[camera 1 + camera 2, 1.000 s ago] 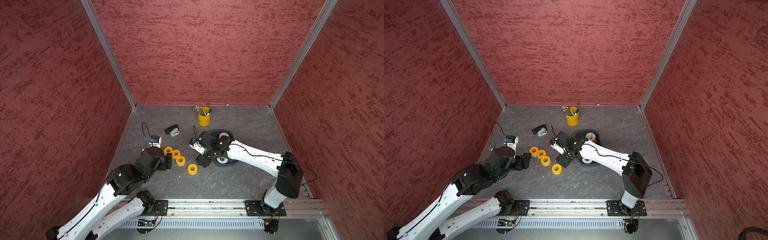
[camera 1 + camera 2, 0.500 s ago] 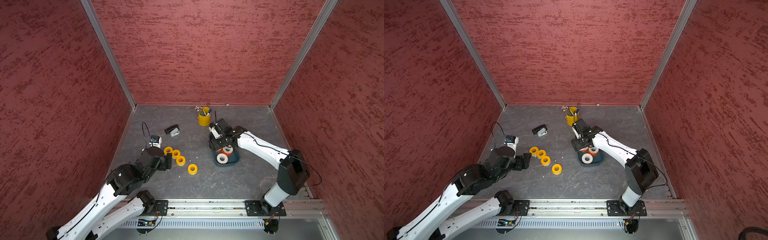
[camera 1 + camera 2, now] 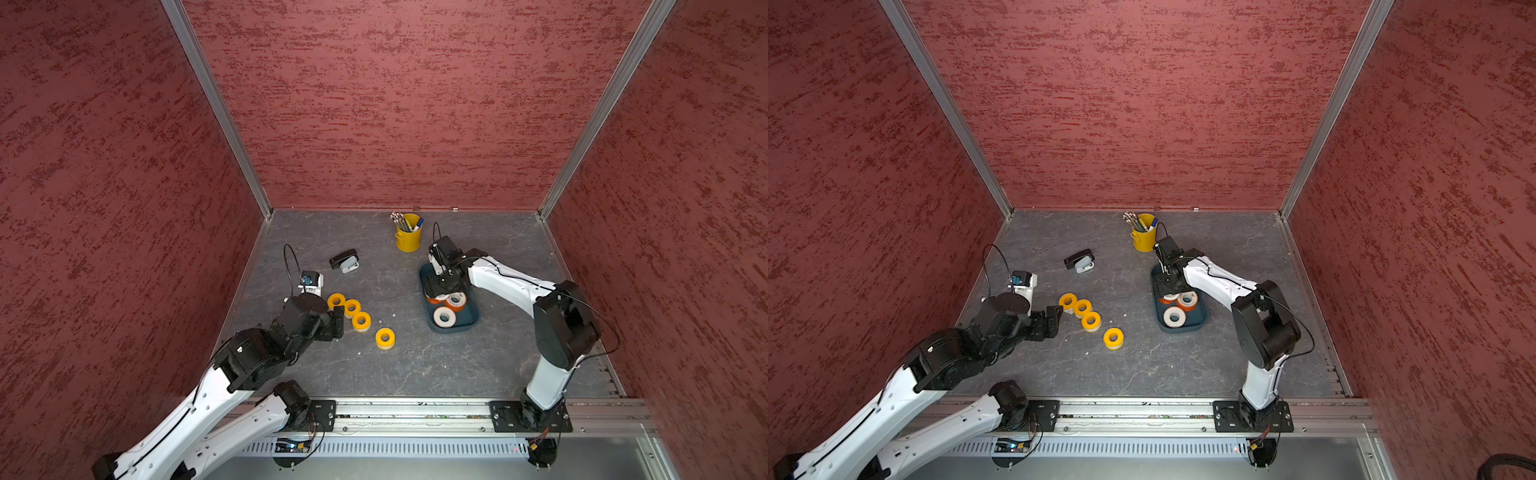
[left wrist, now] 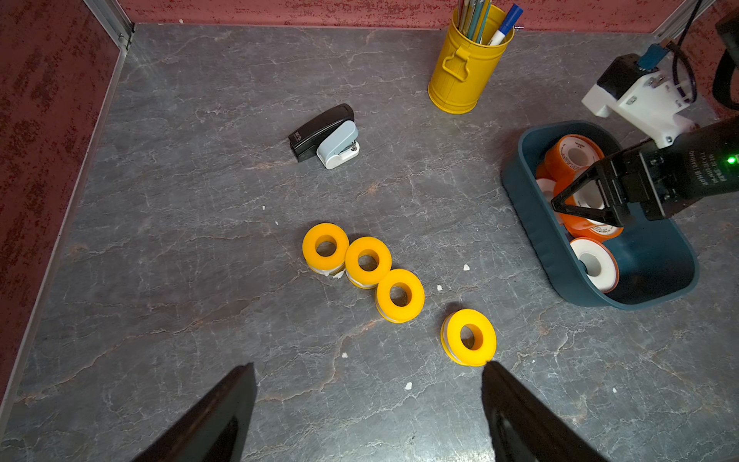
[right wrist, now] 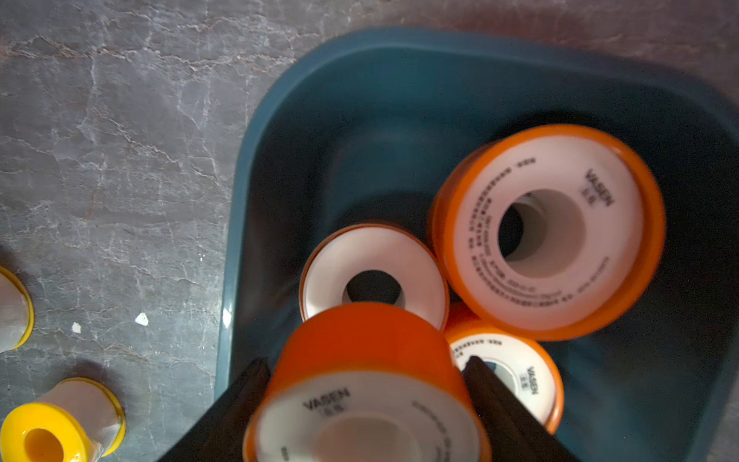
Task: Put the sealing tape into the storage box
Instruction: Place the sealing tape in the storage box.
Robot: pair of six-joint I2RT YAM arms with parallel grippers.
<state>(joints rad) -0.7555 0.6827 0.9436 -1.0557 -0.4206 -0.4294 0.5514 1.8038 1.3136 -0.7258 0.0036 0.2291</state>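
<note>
Top views first, largest thing down: what have you got? (desk)

My two arms. In a top view the right arm (image 3: pixel 507 282) reaches over the storage box (image 3: pixel 471 318). The left arm (image 3: pixel 257 353) lies well apart from the box. The box is dark teal and sits flat on the grey floor (image 3: pixel 415 365). (me)

And the grippers? (desk)

In the right wrist view my right gripper (image 5: pixel 366 362) is partway closed, with one finger against each side of an orange sealing-tape roll (image 5: pixel 368 340). It grips that roll above the inside of the box. I can't tell whether the roll touches the ones beneath. In the left wrist view my left gripper (image 4: pixel 368 365) stands wide with nothing between its fingers, over bare floor away from the box. (me)

Smaller things? (desk)

A yellow pen bucket (image 3: pixel 408 241) stands upright just beyond the box's far end. A black-and-grey stapler-like tool (image 3: pixel 344 262) lies well apart from the box, on its left-arm side. Inside the box I count at least three loose orange rolls (image 5: pixel 616 248): one tilted, one flat, one partly hidden behind a finger. Four yellow rolls (image 4: pixel 350 264) lie flat outside the box on that same left-arm side. Three touch in a row, and the fourth yellow roll (image 4: pixel 468 317) sits alone, nearest the box. (me)
</note>
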